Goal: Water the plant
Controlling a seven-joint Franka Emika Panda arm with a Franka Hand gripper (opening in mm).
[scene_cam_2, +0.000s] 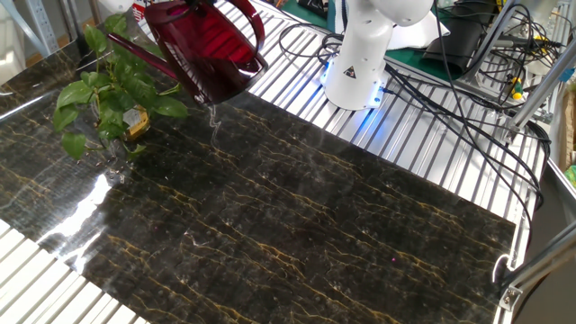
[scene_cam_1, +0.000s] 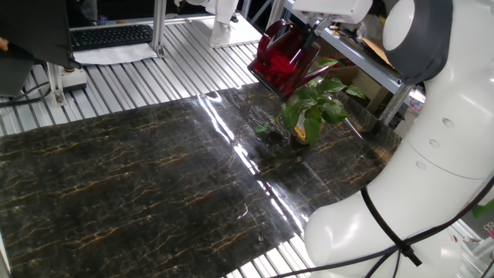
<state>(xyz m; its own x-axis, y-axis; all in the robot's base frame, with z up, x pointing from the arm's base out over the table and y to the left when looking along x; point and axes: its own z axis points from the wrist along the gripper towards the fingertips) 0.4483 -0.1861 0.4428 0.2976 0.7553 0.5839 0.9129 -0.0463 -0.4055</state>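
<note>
The plant (scene_cam_1: 312, 104) with broad green leaves stands in a small pot near the far right edge of the dark marbled table (scene_cam_1: 139, 177); in the other fixed view it (scene_cam_2: 108, 94) is at the upper left. My gripper (scene_cam_1: 307, 29) is shut on the top of the dark red translucent watering can (scene_cam_1: 282, 58) and holds it in the air, tilted, right beside the plant. The can's long spout (scene_cam_2: 135, 49) reaches over the leaves. In the other fixed view the can (scene_cam_2: 207, 49) shows, but the gripper is cut off by the top edge.
My white arm (scene_cam_1: 432, 154) fills the right of one fixed view. The robot base (scene_cam_2: 360, 63) and loose cables (scene_cam_2: 450, 99) lie on the slatted bench behind the table. A keyboard (scene_cam_1: 112, 35) sits at the far back.
</note>
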